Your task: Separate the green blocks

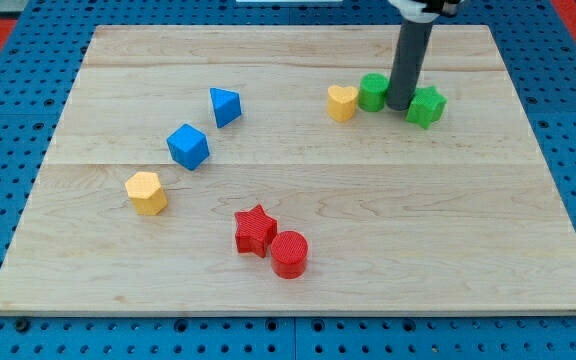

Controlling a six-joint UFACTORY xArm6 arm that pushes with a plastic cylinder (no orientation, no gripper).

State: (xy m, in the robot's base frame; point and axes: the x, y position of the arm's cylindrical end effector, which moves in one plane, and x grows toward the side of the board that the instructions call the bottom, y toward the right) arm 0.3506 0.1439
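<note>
Two green blocks lie near the view's top right: a round green block [373, 91] and a green star block [427, 106]. My tip [400, 106] stands between them, touching or nearly touching both. The rod rises from there to the view's top edge. A yellow heart block [342, 102] sits against the left side of the round green block.
A blue triangular block [225, 105] and a blue cube [188, 146] lie left of centre. A yellow hexagonal block [147, 193] is at the left. A red star block [255, 230] touches a red cylinder [289, 253] near the bottom. The wooden board [468, 230] sits on a blue pegboard.
</note>
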